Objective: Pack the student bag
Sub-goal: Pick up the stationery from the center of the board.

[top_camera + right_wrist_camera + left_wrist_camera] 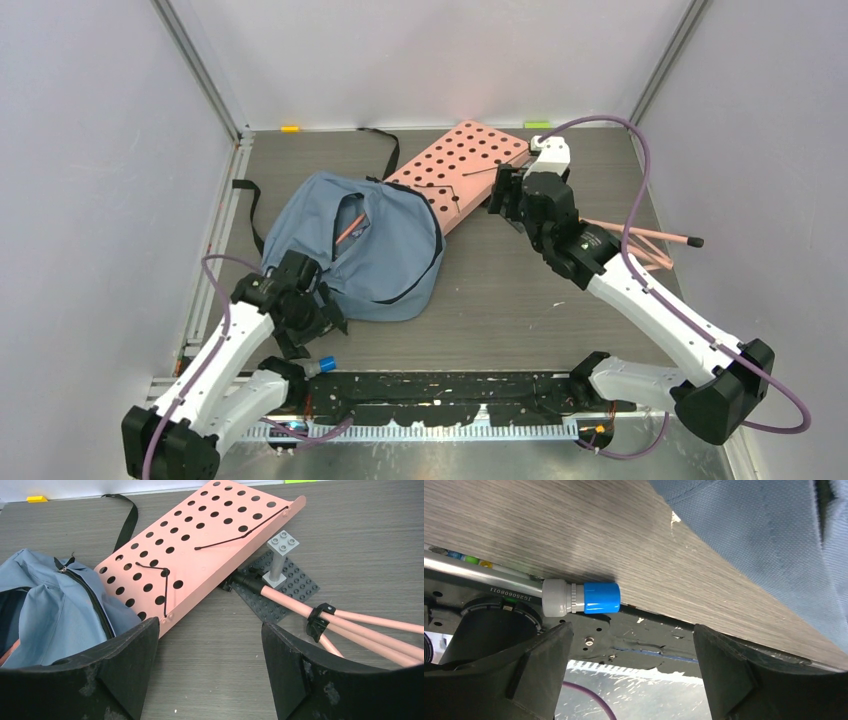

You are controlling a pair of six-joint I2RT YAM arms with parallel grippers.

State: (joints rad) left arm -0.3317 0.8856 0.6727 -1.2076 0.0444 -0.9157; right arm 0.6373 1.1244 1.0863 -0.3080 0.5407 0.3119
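**A:** Start at the jaws. What are they doing?

**B:** Both pairs stand spread, with nothing between them. The left jaws sit low at the near left of the worktop (500, 320), just beside the near edge of the student bag (380, 255). They face a small grey-and-blue cap (583, 597) lying at the worktop's near lip. The right jaws hover just beside the pink perforated board (210, 555). Past them lie pink tripod legs (360, 625) and a grey studded plate (295, 587).

**A:** How far along is the packing?

**B:** Early, I'd judge. The zip is open and a pink rod (350, 228) pokes out of the mouth. The board, legs and plate all lie outside the bag.

**A:** And how does the bag lie?

**B:** Slumped flat, left of centre, with its far right side touching the board. The mouth gapes upward, and a black strap (130, 520) trails toward the far edge. The bag is a rounded heap, so its long axis is hard to call; if anything, it runs left to right across the worktop.
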